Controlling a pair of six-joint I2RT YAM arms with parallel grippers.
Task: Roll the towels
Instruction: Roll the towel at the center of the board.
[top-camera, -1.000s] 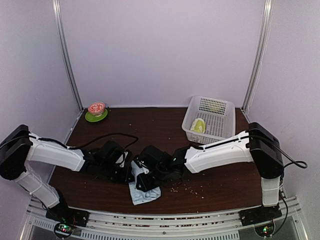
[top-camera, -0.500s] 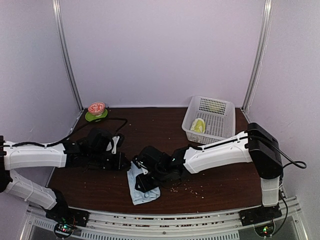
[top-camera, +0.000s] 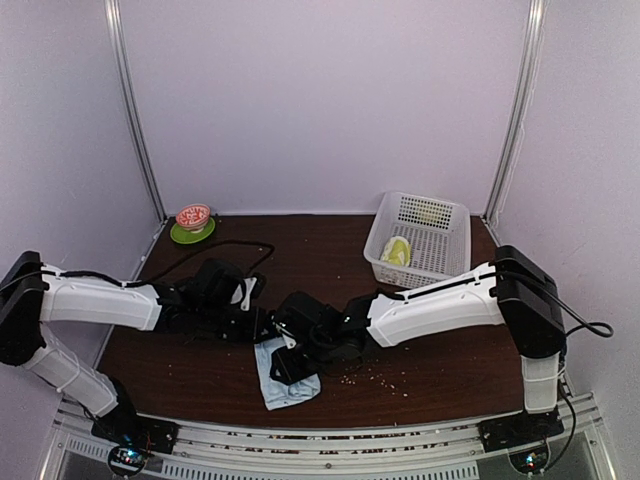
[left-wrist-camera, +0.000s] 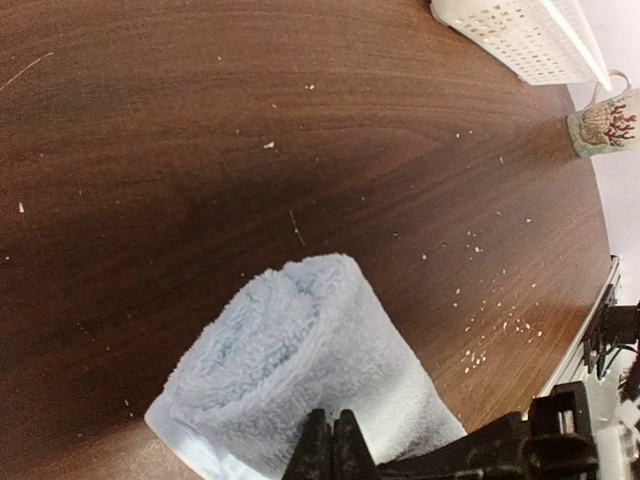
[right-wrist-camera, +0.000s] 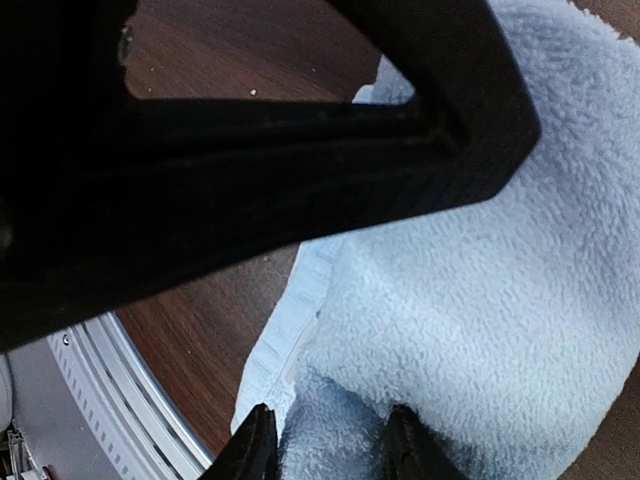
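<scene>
Top view: we see the blue towel (top-camera: 290, 385), partly rolled, at the near middle of the table (top-camera: 450, 370). The green towel (top-camera: 397, 250) is in the basket (top-camera: 425, 272), far right. The right gripper (top-camera: 283, 360) sits on the blue towel and the left gripper (top-camera: 262, 328) is at its far-left edge. Left wrist: jaws pressed together, tips at the roll, gripping nothing. Right wrist: fingers (right-wrist-camera: 252, 445) part spread, pinching a fold of blue towel.

Walls (top-camera: 320, 100): pale lilac panels on three sides, plain | Posts (top-camera: 133, 110): slim metal uprights, one in each back corner | Table (top-camera: 300, 250): dark brown wood grain, strewn with pale crumbs (top-camera: 385, 378) | Near edge: ribbed aluminium rail (top-camera: 330, 447) | Light: soft, even, a faint sheen on the wood
</scene>
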